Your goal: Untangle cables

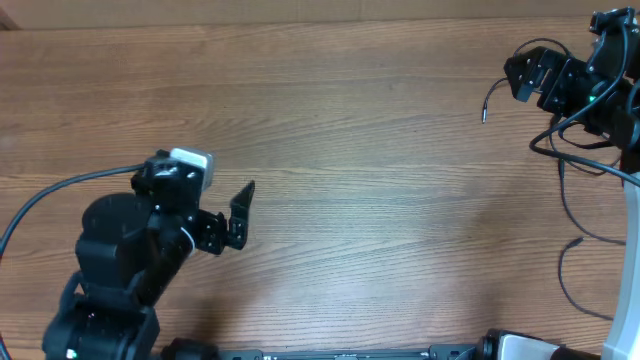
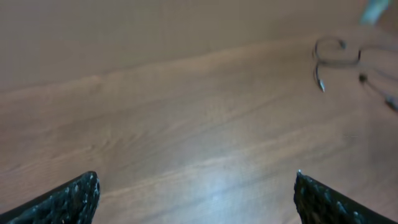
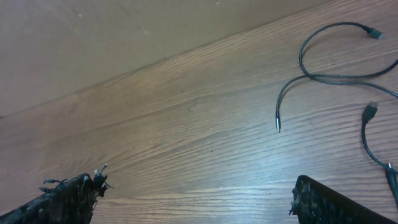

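On the bench [image 3: 186, 124] the cables [image 3: 306, 76] run off frame, at least two strands countable; left fingers [image 2: 68, 202] and right fingers [image 3: 323, 202] gape wide, holding nothing.

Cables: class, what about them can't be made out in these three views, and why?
- Overhead: the cables run under the right arm and off the right edge, so where they cross is hidden.
- Left wrist: they sit blurred in the top right corner, so the plug types are unreadable.
- Right wrist: the right edge cuts the strands, so their number cannot be told.
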You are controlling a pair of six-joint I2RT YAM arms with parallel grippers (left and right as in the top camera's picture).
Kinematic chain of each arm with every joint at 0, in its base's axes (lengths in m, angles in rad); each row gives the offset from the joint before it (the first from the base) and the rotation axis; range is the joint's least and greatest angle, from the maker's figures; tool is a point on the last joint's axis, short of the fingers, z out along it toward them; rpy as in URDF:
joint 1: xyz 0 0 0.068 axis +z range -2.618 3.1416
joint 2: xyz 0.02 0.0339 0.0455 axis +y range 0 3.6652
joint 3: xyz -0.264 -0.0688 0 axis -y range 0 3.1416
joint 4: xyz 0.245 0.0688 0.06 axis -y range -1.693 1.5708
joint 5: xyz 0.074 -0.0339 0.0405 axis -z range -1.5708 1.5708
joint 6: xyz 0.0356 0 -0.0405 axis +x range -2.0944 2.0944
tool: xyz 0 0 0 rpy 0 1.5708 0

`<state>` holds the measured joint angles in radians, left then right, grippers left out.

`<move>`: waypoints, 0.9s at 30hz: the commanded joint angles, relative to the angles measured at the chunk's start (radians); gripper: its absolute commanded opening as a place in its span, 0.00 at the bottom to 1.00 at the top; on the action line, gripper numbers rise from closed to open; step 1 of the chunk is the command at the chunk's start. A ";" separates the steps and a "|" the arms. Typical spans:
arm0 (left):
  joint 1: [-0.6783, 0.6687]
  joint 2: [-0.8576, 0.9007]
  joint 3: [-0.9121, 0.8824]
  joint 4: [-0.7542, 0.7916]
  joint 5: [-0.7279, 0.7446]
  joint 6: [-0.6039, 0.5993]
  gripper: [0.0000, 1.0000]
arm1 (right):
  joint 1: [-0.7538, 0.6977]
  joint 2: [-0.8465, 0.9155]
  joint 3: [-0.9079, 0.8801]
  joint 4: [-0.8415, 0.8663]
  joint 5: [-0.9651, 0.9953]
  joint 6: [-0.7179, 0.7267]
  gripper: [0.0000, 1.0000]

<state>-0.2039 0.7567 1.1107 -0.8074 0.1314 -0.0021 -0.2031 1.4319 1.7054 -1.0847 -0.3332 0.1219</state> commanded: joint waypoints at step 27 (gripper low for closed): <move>0.168 -0.721 -0.913 0.865 0.056 -0.071 1.00 | 0.001 -0.005 0.005 0.004 0.002 -0.008 1.00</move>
<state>-0.0612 0.0772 0.2359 0.0498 0.1829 -0.1001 -0.2028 1.4319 1.7054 -1.0855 -0.3332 0.1223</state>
